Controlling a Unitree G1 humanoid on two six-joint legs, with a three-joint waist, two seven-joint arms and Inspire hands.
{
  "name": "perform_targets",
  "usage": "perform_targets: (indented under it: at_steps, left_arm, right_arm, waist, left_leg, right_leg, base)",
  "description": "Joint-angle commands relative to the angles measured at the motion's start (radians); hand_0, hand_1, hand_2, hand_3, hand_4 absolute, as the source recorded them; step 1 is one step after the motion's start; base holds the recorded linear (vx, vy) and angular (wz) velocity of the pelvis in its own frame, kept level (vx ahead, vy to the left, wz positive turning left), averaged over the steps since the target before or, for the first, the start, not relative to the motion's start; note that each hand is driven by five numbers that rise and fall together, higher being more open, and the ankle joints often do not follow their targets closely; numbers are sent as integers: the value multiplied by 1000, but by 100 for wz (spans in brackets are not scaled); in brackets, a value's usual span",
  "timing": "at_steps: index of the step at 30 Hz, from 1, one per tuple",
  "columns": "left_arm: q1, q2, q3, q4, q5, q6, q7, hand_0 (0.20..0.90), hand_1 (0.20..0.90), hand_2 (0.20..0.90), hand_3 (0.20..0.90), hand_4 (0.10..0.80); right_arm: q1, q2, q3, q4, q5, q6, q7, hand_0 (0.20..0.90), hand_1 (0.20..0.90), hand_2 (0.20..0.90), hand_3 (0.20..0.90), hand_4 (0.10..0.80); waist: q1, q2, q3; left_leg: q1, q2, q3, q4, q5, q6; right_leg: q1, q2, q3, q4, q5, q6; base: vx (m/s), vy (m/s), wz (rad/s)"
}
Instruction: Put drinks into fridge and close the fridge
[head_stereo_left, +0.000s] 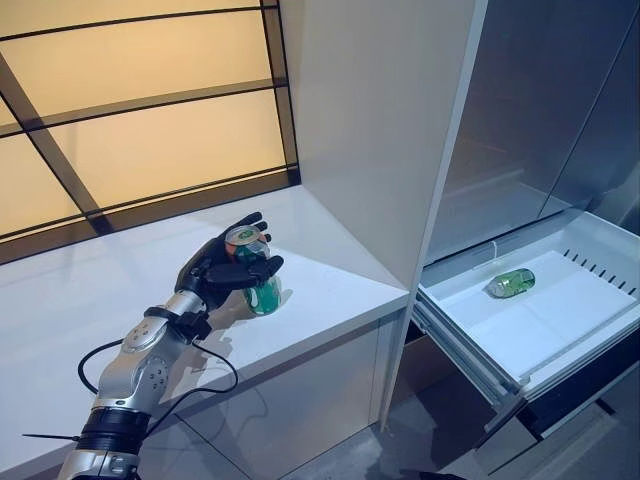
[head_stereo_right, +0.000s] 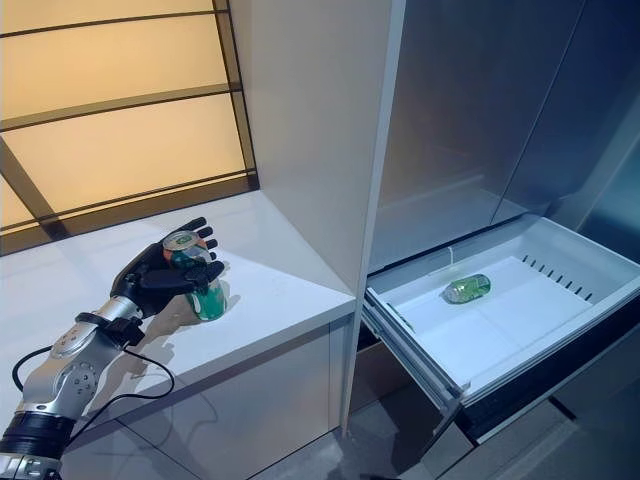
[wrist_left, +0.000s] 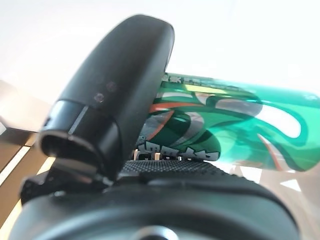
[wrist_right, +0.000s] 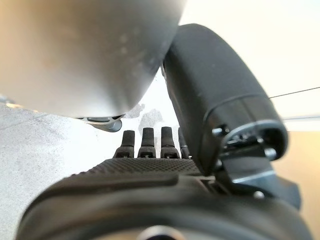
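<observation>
A green drink can (head_stereo_left: 263, 296) stands upright on the white counter (head_stereo_left: 330, 265). My left hand (head_stereo_left: 222, 271) is open around it, the thumb across its front and the fingers round its back. The left wrist view shows the same can (wrist_left: 240, 120) close against the thumb (wrist_left: 120, 90). A second green can (head_stereo_left: 511, 283) lies on its side in the pulled-out white fridge drawer (head_stereo_left: 570, 310) to the right. My right hand (wrist_right: 150, 172) appears only in the right wrist view, fingers straight and holding nothing.
A tall white side panel (head_stereo_left: 380, 120) separates the counter from the open fridge (head_stereo_left: 540, 110). The drawer juts out over the grey floor (head_stereo_left: 420, 440). A lit, dark-framed window wall (head_stereo_left: 140, 130) runs behind the counter.
</observation>
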Motion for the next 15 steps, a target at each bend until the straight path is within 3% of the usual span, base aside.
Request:
perform_targets:
  at_steps: [1,15]
  left_arm:
    - [-252,38,83,-24,-49,-132,9,900,900,900,900,800]
    - [-248,36,92,-17,-47,-143,8,900,900,900,900,800]
  right_arm:
    - [3,5,21,41,-18,0,12,900,900,900,900,800]
    - [6,6,26,39,-16,1,9,900,900,900,900,800]
  waist:
    - [1,-10,-1]
    - [1,-10,-2]
  left_leg:
    - [73,-62,131,5,-167,62]
    - [72,-63,131,5,-168,62]
  right_leg:
    - [13,57,96,4,-93,-47]
    - [13,57,96,4,-94,-47]
  base:
    - [0,0,0]
    - [0,0,0]
